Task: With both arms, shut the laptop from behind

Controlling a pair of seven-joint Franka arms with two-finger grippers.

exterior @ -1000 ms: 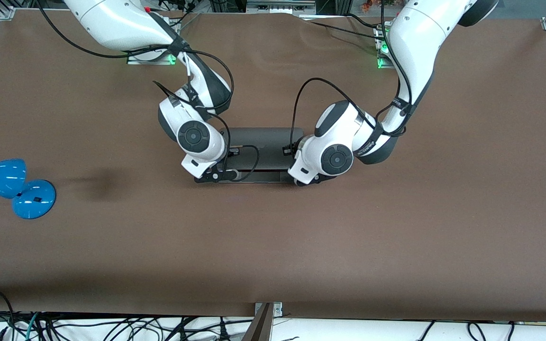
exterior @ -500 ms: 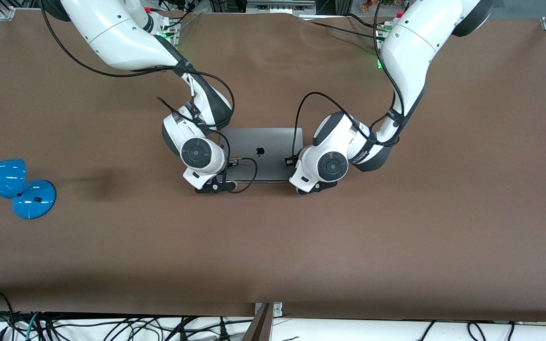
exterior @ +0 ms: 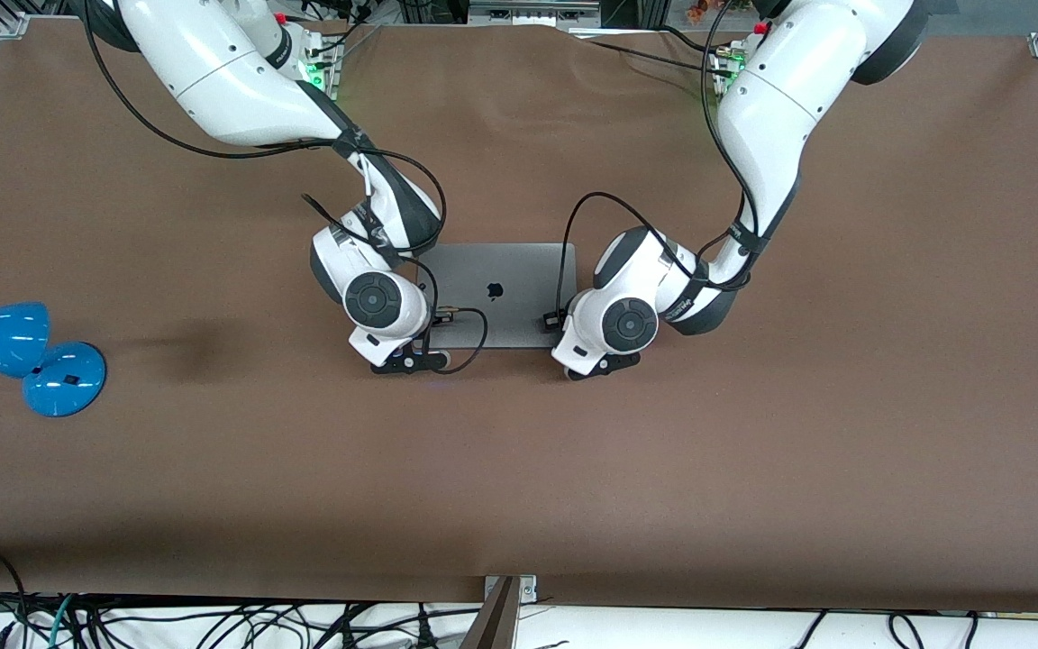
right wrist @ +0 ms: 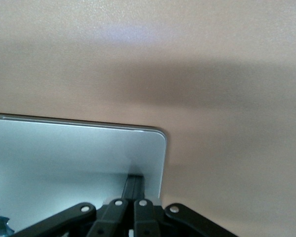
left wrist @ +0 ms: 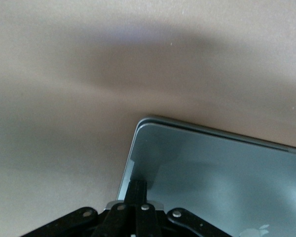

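The silver-grey laptop (exterior: 501, 270) lies on the brown table with its lid down flat and the black apple logo facing up. My left gripper (exterior: 593, 362) is shut, and its fingertips rest on the lid's corner nearer the front camera, at the left arm's end. In the left wrist view the left gripper (left wrist: 138, 184) presses on the lid (left wrist: 212, 173). My right gripper (exterior: 406, 359) is shut on the lid's corner nearer the camera at the right arm's end. The right wrist view shows the right gripper (right wrist: 134, 178) touching the lid (right wrist: 64, 153). The keyboard and screen are hidden.
A blue desk lamp (exterior: 23, 356) stands at the table's edge on the right arm's end. The brown table (exterior: 753, 451) stretches wide around the laptop. Cables hang along the table's edge nearest the camera.
The laptop lid has gone from partly raised to flat and closed. Both grippers have moved down with it and a little toward the front camera.
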